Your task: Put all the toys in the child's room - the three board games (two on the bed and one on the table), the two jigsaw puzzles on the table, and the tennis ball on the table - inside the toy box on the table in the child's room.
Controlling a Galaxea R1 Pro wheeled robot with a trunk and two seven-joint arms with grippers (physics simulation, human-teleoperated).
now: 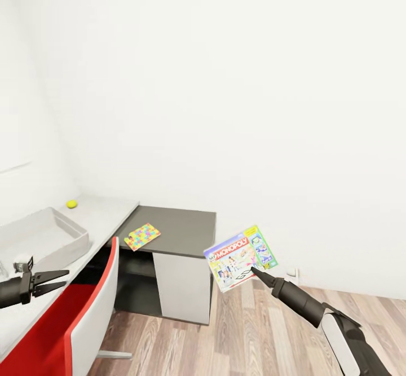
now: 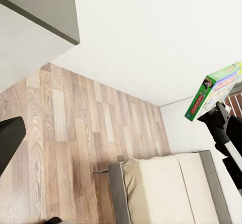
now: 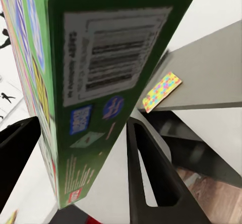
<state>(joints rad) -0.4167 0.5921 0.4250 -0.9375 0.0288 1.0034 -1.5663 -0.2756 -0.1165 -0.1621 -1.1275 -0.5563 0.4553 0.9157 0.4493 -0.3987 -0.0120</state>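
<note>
The head view looks forward and down from above both arms, facing a white wall and the corner where the desk [image 1: 177,230] stands, taking in the scene from some way off. The left wrist view looks out along the left arm over the wood floor [image 2: 60,133] toward the bed [image 2: 171,188], seen from well above. The right wrist view sits very near the board game [image 3: 96,82], along the right claw [image 3: 83,153], facing the desk. All three views share the board game; the head and right wrist views share the jigsaw puzzle [image 1: 141,236] on the desk.
</note>
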